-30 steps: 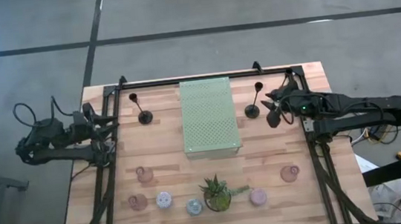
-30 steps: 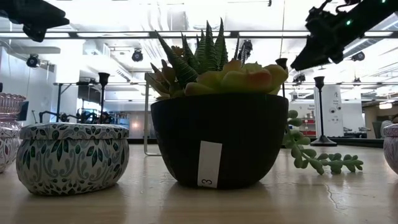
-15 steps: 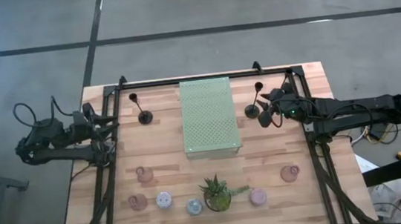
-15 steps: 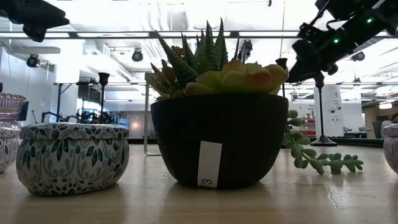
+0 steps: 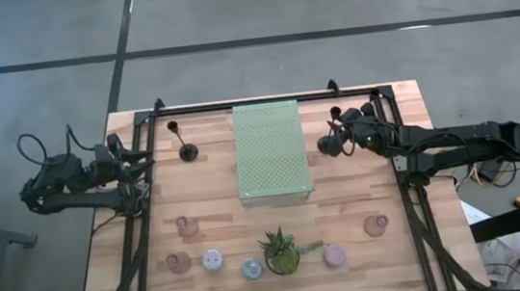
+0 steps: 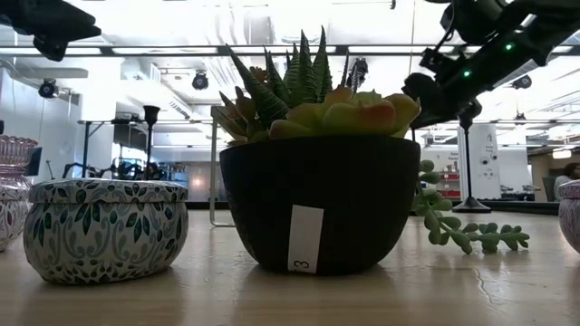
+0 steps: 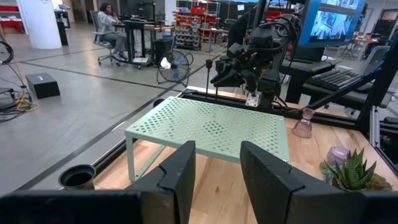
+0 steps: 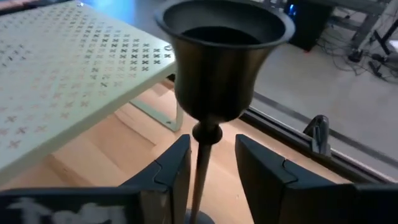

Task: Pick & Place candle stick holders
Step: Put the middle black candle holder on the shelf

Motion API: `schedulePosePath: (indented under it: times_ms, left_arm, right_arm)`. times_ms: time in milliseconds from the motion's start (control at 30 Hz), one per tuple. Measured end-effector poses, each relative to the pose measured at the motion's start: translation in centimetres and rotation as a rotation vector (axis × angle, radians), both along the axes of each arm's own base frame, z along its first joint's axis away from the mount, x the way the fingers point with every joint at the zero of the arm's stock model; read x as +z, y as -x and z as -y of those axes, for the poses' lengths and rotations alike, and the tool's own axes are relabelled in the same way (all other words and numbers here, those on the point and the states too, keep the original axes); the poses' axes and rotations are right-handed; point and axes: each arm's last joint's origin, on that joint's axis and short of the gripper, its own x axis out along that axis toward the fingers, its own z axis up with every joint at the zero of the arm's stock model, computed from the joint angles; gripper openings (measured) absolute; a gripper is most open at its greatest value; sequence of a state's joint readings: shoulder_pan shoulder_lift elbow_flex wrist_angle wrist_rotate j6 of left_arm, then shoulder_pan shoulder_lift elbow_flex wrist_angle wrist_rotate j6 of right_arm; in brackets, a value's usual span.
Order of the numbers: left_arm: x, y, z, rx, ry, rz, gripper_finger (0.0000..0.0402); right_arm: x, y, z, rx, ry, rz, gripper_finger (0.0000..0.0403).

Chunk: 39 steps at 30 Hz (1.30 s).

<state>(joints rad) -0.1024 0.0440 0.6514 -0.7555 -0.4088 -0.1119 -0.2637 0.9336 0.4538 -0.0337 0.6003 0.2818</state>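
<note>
**Right gripper straddling a black candlestick by the mat**

The right gripper (image 5: 340, 140) is reaching over the far right part of the table (image 5: 220, 227), its fingers (image 8: 168, 171) sitting either side of the black candlestick's (image 8: 214, 68) thin stem, parted and not yet pressing it. The stick is standing upright just beside the green perforated mat (image 5: 271, 151). The left gripper (image 7: 216, 177) is waiting at the table's left edge, fingers parted, gripping nothing.

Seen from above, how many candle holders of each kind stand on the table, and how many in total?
Black stemmed sticks: 3
Pink glass holders: 3
Pastel cups: 3
Total: 9
</note>
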Motion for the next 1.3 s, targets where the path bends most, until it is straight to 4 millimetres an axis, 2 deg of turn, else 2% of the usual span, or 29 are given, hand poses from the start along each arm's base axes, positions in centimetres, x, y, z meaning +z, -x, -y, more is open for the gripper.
schedulePosePath:
  times_ms: [167,233,333,467,667,733,833,967,1133,1300]
  left_arm:
    - [0.0,0.0,0.0,0.0,0.0,0.0,0.0131]
    - [0.0,0.0,0.0,0.0,0.0,0.0,0.0131]
    - [0.0,0.0,0.0,0.0,0.0,0.0,0.0131]
    - [0.0,0.0,0.0,0.0,0.0,0.0,0.0131]
    - [0.0,0.0,0.0,0.0,0.0,0.0,0.0131]
    - [0.0,0.0,0.0,0.0,0.0,0.0,0.0131]
    - [0.0,0.0,0.0,0.0,0.0,0.0,0.0131]
    - [0.0,0.0,0.0,0.0,0.0,0.0,0.0131]
    - [0.0,0.0,0.0,0.0,0.0,0.0,0.0131]
    - [0.0,0.0,0.0,0.0,0.0,0.0,0.0131]
  right_arm:
    - [1.4,-0.2,-0.1,0.041,0.005,0.048,0.0024]
    - [2.8,-0.5,0.0,0.06,0.041,0.052,0.0016]
    - [5.7,-0.9,0.1,0.102,0.117,0.005,0.0013]
    - [10.4,-1.4,0.2,0.134,0.181,-0.024,0.0012]
    - [17.4,-2.7,0.3,0.27,0.191,0.118,0.0011]
    - [18.9,-3.6,0.6,0.346,0.166,0.131,0.001]
    - [20.0,-5.6,1.4,0.452,0.107,0.113,0.001]
    - [20.6,-8.6,2.9,0.533,0.104,0.074,0.001]
    - [20.3,-11.5,4.9,0.626,0.106,0.091,0.0009]
    - [19.2,-13.1,7.1,0.654,0.087,0.114,0.0009]
